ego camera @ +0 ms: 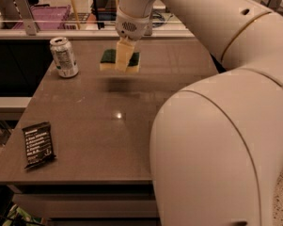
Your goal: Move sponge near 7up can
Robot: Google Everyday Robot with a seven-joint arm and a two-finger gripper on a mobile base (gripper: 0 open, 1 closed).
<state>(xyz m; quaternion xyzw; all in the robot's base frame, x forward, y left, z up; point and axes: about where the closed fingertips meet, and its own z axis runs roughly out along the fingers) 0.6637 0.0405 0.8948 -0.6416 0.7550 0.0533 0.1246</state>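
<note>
Sponge (108, 58) is clamped in gripper (123, 56), held off table (108, 126), upper centre. Can (64, 56) stands upper left, apart. Sponge is best carried toward frame left, lowered flat beside can, can left unbumped.

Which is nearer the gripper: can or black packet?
The upright 7up can, just left of the gripper holding the sponge; the packet lies flat far forward.

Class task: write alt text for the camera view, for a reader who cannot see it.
The gripper of a white robot arm holds the sponge lifted above a brown table, its shadow below. The 7up can stands upright apart from it, toward the picture's left, and a black snack packet lies near the front left corner.
</note>
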